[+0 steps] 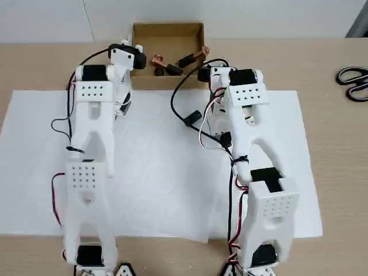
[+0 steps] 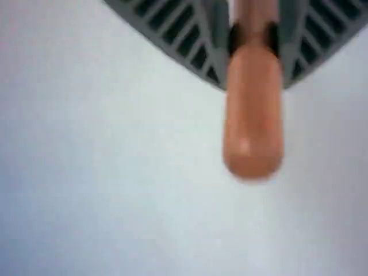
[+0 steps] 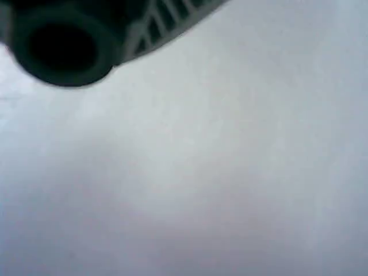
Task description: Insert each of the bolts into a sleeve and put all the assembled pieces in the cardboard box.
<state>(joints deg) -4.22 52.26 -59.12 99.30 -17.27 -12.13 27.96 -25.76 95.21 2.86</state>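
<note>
The left fingers are clamped on a copper bolt over the white paper; the right fingers grip a black sleeve. Assembled pieces lie in the cardboard box on the counter.

Workshop bench — wooden table, white paper sheet, scissors (at the edge), arms with loose wiring
</note>
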